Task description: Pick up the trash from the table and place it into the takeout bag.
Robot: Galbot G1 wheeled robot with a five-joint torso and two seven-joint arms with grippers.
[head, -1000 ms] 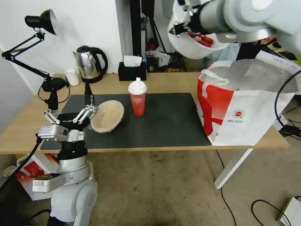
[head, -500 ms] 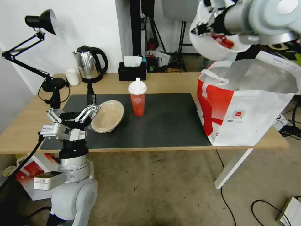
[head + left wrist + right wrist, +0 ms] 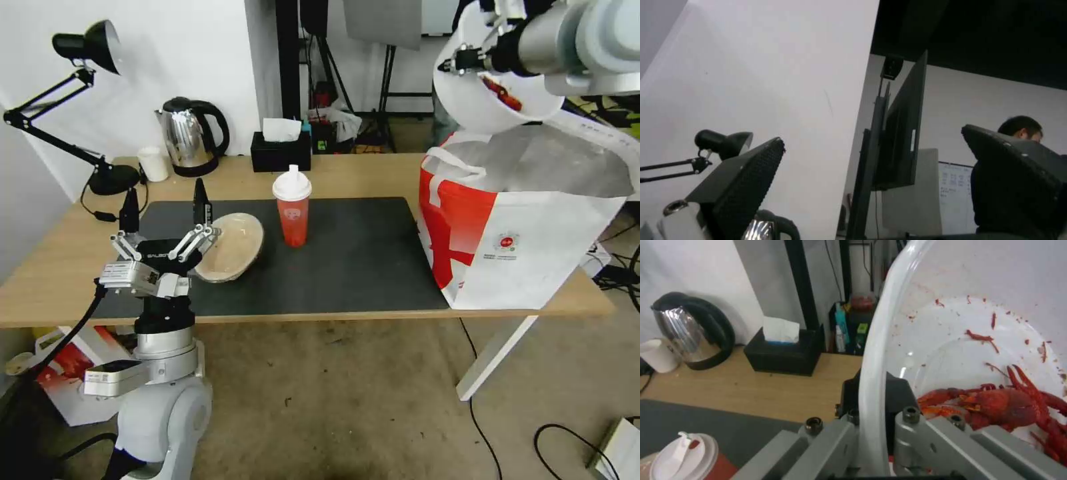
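- The left gripper (image 3: 165, 205) stands with fingers spread apart and pointing up, holding nothing, at the table's (image 3: 53, 267) near-left edge, just beside the tan pulp bowl (image 3: 230, 245).
- The red cup (image 3: 292, 208) stands upright on the black mat (image 3: 353, 260).
- The takeout bag (image 3: 527, 240) sits open at the table's right end.
- The right gripper (image 3: 871, 420) clamps the rim of the white bowl (image 3: 493, 100) with crayfish (image 3: 1009, 403), tilted above the bag.

crayfish bowl (image 3: 497, 93) tilted above bag (image 3: 527, 227) | cup (image 3: 293, 207), pulp bowl (image 3: 230, 247) on mat
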